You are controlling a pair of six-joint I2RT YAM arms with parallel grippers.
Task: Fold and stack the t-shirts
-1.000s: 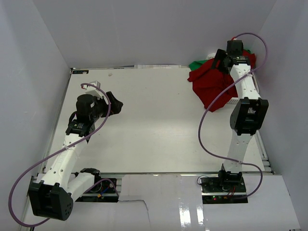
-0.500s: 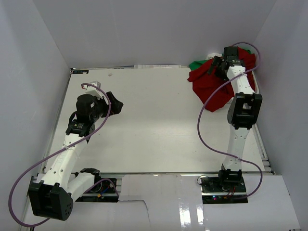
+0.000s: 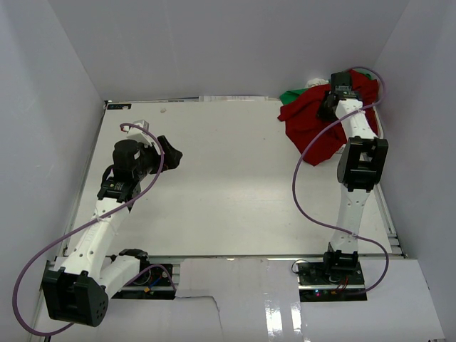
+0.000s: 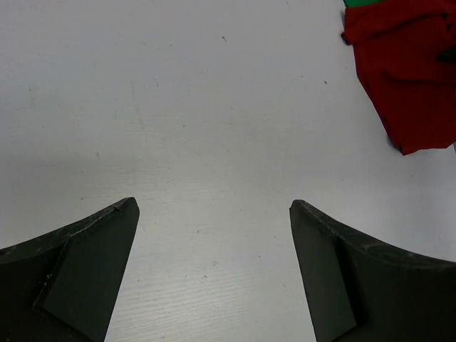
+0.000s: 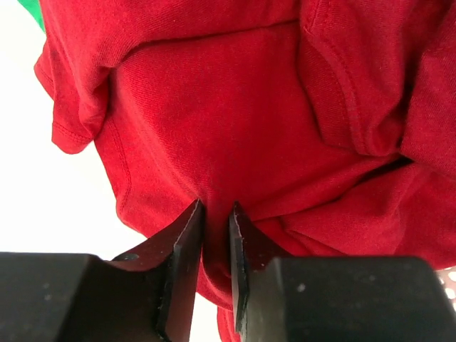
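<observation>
A deep red t-shirt (image 3: 313, 125) lies crumpled at the table's far right corner, and a bit of the bright green t-shirt (image 3: 291, 95) shows behind it. My right gripper (image 5: 216, 214) is down on the heap, its jaws pinched on a fold of the red t-shirt (image 5: 235, 128). The green one shows only as a sliver (image 5: 32, 14) at the top left of the right wrist view. My left gripper (image 4: 214, 210) hangs open over bare table on the left side, nothing between its fingers; the red t-shirt (image 4: 410, 71) is far off to its upper right.
White walls close in the table on three sides. A white slotted basket (image 3: 380, 126) lies partly under the red cloth by the right arm. The white tabletop (image 3: 221, 178) spreads between the two arms.
The right gripper has come down onto the heap and closed its jaws on a fold of the red t-shirt. The left arm has not moved.
</observation>
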